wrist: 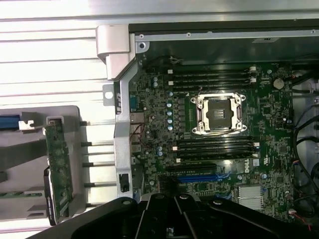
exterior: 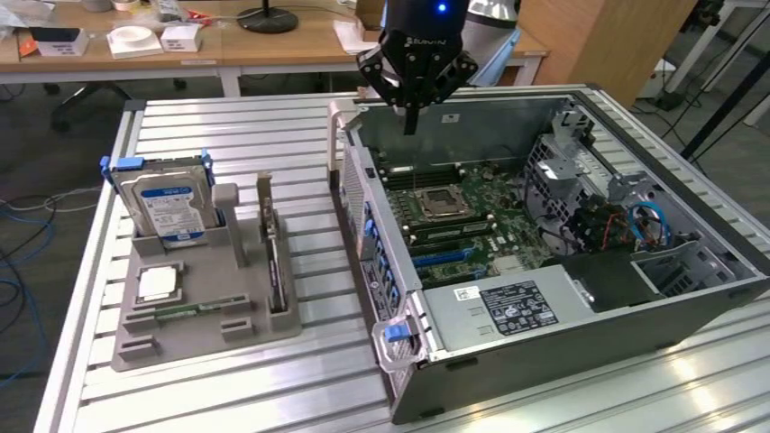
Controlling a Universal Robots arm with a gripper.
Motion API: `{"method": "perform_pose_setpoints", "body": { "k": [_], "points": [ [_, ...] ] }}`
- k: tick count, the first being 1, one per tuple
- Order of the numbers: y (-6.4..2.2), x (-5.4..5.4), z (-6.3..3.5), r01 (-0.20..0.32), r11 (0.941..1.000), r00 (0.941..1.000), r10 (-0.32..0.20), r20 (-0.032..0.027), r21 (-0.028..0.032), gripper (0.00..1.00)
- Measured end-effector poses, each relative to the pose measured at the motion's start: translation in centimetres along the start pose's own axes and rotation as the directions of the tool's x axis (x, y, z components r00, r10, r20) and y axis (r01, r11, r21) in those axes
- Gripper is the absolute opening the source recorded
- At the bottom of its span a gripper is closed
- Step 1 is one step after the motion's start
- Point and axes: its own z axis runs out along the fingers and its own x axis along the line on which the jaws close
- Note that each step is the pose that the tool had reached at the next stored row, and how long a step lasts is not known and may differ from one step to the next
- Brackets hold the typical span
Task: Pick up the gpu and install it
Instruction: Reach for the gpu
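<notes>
The gpu point(exterior: 276, 257) stands edge-on as a thin dark strip in the grey holder point(exterior: 205, 298), on the side nearest the computer case, with its metal bracket at the far end. In the wrist view the gpu point(wrist: 60, 169) shows a green board face. My gripper point(exterior: 410, 124) hangs over the open computer case point(exterior: 578, 316), well apart from the gpu. Its fingers are shut to a point with nothing between them. The gripper point(wrist: 169, 226) body shows dark above the motherboard point(wrist: 219, 124), near the blue expansion slot point(wrist: 194, 178).
A hard drive point(exterior: 169, 203) with a blue-white label and blue caddy stands at the far end of the holder. A small chip tray point(exterior: 159, 284) and a memory stick point(exterior: 180, 313) lie in it. Case walls, a drive cage point(exterior: 565, 171) and cables point(exterior: 644, 225) crowd the exterior view's right.
</notes>
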Motion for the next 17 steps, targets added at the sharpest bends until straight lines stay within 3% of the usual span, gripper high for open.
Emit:
{"method": "perform_pose_setpoints", "body": {
  "k": [17],
  "points": [
    [-0.07, 0.93, 0.03, 0.000, 1.0000, 1.0000, 0.000, 0.0000, 0.0000, 0.11]
  ]
}}
